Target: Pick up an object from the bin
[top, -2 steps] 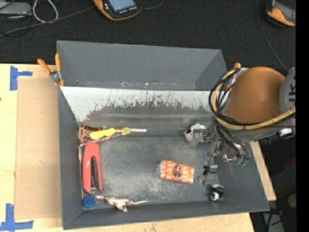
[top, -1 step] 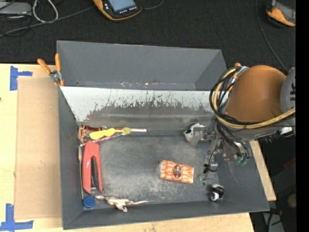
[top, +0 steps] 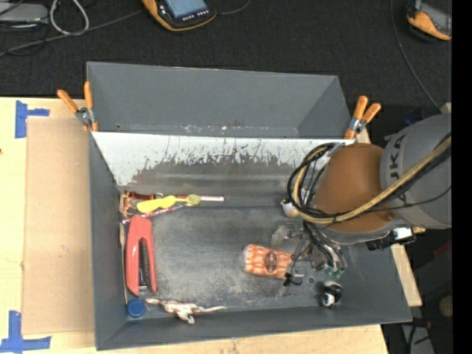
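My gripper (top: 301, 264) hangs low at the right side of the bin, under the arm's orange cover. Its tip sits right against the right end of an orange-and-white patterned cylinder (top: 262, 260) that lies on its side on the bin floor. Whether the two touch is not clear. A small black-and-white round thing (top: 329, 294) lies just below and right of the gripper, near the front right corner.
A red stapler (top: 139, 254) lies along the left wall, with a blue cap (top: 135, 309) at its lower end. A yellow spoon-like tool (top: 168, 203) is at the back left. A beige toy figure (top: 181, 309) rests by the front wall.
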Robot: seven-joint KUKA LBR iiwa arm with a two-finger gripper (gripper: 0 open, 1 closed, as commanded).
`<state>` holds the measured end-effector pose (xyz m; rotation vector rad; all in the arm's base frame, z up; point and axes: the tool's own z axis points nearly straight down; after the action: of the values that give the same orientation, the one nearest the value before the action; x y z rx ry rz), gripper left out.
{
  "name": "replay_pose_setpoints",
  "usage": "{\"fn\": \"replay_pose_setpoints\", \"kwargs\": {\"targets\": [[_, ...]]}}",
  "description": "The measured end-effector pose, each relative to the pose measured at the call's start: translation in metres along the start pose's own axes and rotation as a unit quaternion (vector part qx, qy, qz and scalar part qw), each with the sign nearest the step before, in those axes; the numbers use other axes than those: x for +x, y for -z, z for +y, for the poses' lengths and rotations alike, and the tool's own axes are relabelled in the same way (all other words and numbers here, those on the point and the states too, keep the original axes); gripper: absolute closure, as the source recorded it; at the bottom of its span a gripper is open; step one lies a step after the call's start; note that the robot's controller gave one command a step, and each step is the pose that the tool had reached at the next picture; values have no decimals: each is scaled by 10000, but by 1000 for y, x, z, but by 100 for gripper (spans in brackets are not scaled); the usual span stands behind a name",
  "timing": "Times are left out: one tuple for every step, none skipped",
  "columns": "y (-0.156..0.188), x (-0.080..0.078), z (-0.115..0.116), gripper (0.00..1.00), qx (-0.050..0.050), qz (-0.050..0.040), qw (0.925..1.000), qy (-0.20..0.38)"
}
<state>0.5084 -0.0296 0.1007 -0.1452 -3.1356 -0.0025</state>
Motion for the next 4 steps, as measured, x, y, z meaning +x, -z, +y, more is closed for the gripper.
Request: {"fn": "replay_pose_setpoints", "kwargs": {"targets": [[-11, 2, 4, 0, 3, -9, 10000, -51], [-2, 13, 23, 0, -2, 31, 9980, -627], [-32, 9, 21, 0, 3, 26, 9965, -841], [-32, 17, 25, 100, 4, 36, 9811, -1935]]}}
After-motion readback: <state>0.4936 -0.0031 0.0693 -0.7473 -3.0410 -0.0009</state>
